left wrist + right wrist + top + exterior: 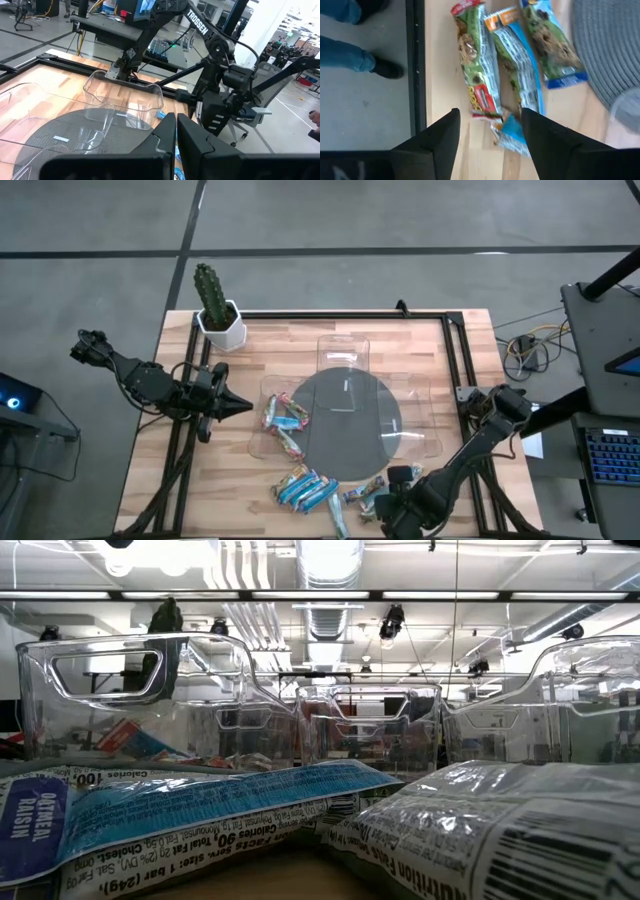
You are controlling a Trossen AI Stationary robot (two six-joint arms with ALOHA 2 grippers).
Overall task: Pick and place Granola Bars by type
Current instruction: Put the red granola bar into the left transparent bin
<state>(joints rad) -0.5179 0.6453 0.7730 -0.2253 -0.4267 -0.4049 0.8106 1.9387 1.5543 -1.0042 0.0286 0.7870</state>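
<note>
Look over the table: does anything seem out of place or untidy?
Yes. Granola bars lie in a loose, crisscrossed heap on the bare wood near the table's front edge, outside the clear trays. Nothing looks spilled or damaged.

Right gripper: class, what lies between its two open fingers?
In the right wrist view, the right gripper straddles the end of a green bar and bare wood beside a blue bar.

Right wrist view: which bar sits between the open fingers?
The green-and-red bar, its red end between the right gripper; the two blue bars lie beside it.

Bright overhead lights, glare on trays (200, 680), wrist view blurry.
</note>
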